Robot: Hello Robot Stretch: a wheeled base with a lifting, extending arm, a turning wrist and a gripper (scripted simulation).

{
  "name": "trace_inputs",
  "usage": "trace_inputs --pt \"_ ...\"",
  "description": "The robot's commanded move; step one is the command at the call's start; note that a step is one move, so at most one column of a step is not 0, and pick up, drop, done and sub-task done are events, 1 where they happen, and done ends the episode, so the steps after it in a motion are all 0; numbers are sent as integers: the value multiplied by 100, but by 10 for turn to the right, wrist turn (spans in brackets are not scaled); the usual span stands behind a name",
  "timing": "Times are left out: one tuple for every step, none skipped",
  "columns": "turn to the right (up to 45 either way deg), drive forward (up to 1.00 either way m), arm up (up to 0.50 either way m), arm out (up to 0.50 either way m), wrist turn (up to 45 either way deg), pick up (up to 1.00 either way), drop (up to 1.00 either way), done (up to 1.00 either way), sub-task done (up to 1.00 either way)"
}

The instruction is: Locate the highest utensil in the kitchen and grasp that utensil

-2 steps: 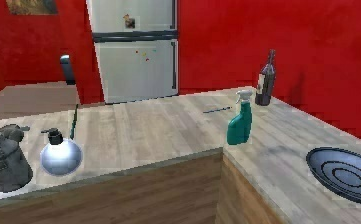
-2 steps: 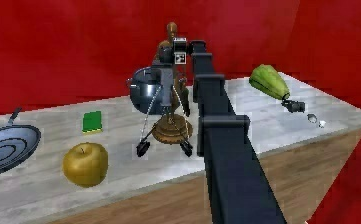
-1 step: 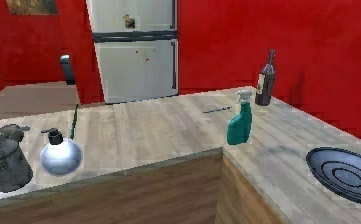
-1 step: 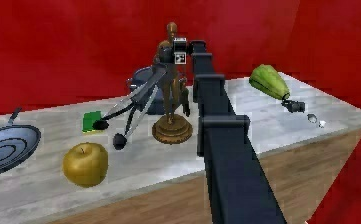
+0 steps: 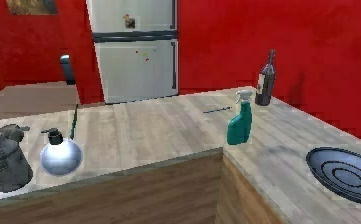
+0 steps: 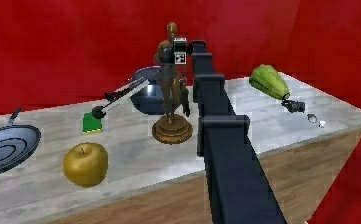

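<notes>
Arm side view: across the counter [image 6: 288, 130], the arm [image 6: 223, 140] reaches by a wooden statuette [image 6: 172, 125]. Approach seems underway; next, likely alignment on the grey-handled utensil [image 6: 120, 98] beside it. Gripper [image 6: 171, 58]: jaw state and load can't be told.

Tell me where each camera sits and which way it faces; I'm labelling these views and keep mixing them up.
Forward view: on the robot, facing ahead and slightly down over the counter toward the fridge; no robot body in it.
Arm side view: on the robot's body, facing sideways across the counter; the dark arm rises from the bottom edge.
Shared: probably the dark pan.
</notes>
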Motion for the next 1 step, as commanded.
trace_inputs --pt "0 0 0 0 450 0 0 0 0"
